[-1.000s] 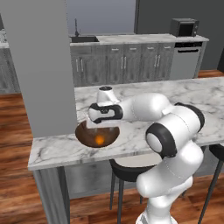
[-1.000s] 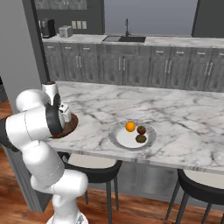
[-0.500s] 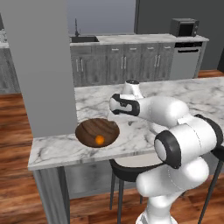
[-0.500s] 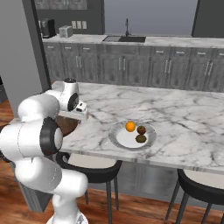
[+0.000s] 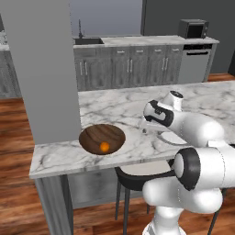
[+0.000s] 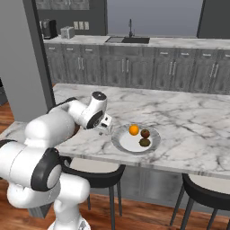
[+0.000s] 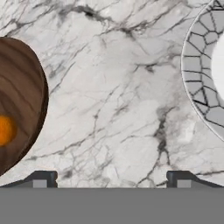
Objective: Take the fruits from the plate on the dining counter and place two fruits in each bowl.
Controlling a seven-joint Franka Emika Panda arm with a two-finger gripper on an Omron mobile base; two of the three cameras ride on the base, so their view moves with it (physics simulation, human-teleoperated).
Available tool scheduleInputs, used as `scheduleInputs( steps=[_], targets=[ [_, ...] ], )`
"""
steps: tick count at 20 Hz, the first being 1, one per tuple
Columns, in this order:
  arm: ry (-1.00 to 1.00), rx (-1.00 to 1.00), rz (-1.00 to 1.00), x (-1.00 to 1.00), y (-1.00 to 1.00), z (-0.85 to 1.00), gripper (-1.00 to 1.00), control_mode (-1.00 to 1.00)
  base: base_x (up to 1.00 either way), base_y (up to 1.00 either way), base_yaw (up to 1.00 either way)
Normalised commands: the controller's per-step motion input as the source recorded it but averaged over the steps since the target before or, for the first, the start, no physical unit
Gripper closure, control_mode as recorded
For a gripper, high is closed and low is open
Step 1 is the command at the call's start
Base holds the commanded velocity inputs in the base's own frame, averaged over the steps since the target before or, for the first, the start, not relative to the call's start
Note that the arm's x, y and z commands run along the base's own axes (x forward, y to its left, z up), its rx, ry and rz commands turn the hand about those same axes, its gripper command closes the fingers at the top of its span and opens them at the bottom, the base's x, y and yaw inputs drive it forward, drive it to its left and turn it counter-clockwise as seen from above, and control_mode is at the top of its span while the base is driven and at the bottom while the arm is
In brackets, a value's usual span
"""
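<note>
Wooden bowl [image 5: 102, 138] with one orange fruit [image 5: 105, 147]

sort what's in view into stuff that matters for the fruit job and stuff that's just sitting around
Part of the job:
- plate holding three fruits: orange fruit, reddish-brown fruit, olive-brown fruit
- dark wooden bowl with one orange fruit in it
- dining counter
- gripper, open and empty

Just lying about:
- microwave
- sink faucet
- toaster
- stools
</note>
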Motion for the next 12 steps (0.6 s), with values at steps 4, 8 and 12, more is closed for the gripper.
scheduleInputs(
  steps=[4, 8, 12],
  targets=[
    [0.0, 0.06, -0.1, -0.22, -1.0, 0.11, -1.0, -1.0, 0.0, 0.0, 0.0],
    [0.02, 0.0, -0.11, 0.0, -0.87, 0.39, -1.0, -1.0, 0.0, 0.0, 0.0],
    [0.05, -0.03, -0.02, 0.05, -0.44, 0.62, -1.0, -1.0, 0.0, 0.0, 0.0]
  ],
)
